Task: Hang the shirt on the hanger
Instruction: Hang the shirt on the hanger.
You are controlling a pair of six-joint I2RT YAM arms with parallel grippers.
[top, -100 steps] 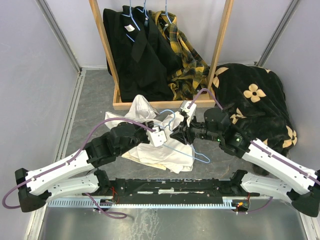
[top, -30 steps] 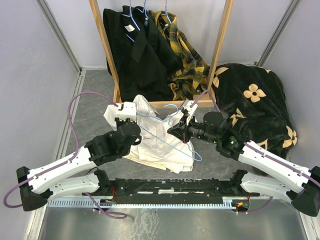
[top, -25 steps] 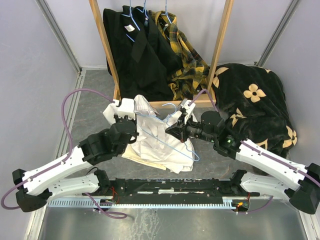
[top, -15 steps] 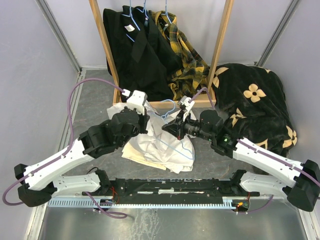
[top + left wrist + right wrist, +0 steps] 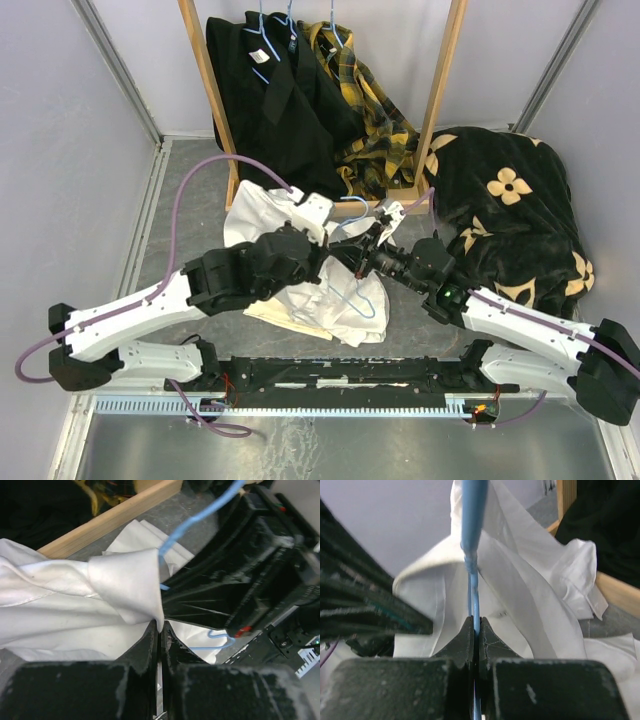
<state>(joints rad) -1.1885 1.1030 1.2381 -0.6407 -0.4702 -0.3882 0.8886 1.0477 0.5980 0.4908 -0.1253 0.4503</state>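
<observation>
Grey tabletop point(image 5: 160, 230), wooden rack point(image 5: 443, 80) behind. Left gripper point(image 5: 159, 630) pinches shirt point(image 5: 125, 580) fold; right gripper point(image 5: 475, 625) clamps hanger point(image 5: 472, 510) wire. Threading step underway; next, draw cloth over hanger shoulder.

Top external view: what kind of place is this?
Probably a lab test cell for garment handling: plain grey wall panels, a wooden rack of hung black clothes, a mounting rail at the near edge.

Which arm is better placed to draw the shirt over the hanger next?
Left, probably. The left gripper is shut on a fold of the shirt right beside the hanger wire, while the right gripper is shut on that wire, holding it.
</observation>
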